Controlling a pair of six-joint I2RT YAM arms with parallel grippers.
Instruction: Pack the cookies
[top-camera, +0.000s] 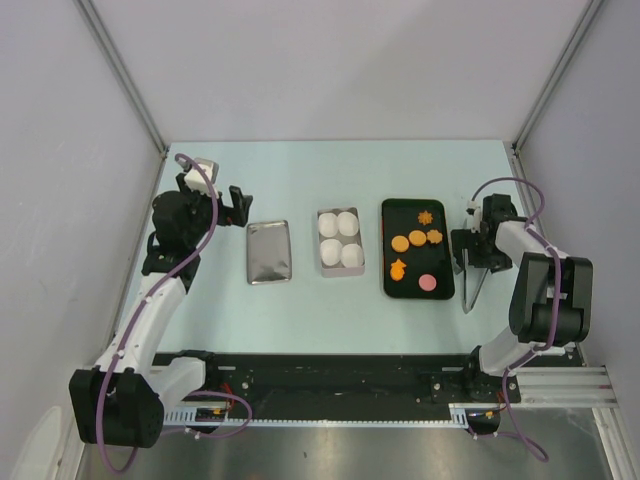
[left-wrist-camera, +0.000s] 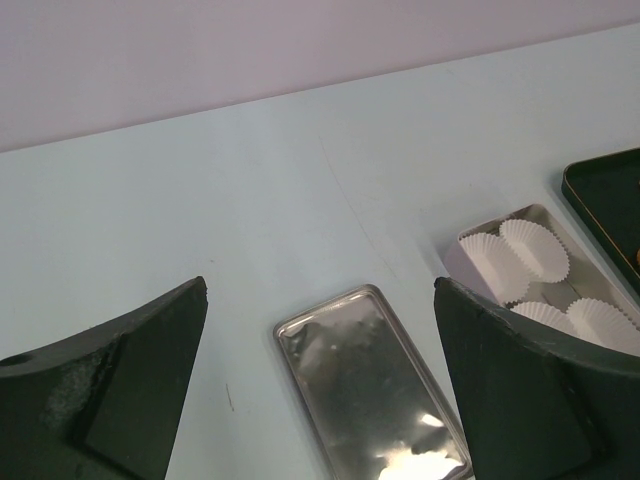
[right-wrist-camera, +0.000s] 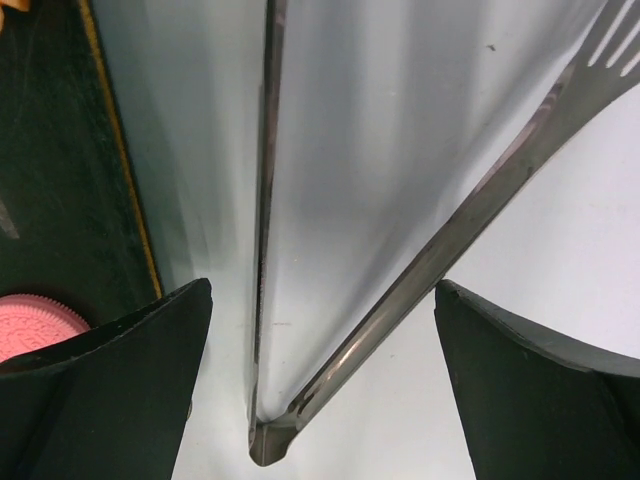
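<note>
The cookies (top-camera: 417, 238) lay on the black tray (top-camera: 395, 215) on the tabletop. The right pincer (right-wrist-camera: 322, 290) hung wide above metal tongs (right-wrist-camera: 400, 292) beside that tray; the left pincer (left-wrist-camera: 320, 285) gaped wide, empty.

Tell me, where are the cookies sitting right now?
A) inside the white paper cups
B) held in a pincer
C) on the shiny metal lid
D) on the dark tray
D: the orange cookies and the pink one all lie on the dark tray, while the paper cups in the metal tin hold nothing.
</note>
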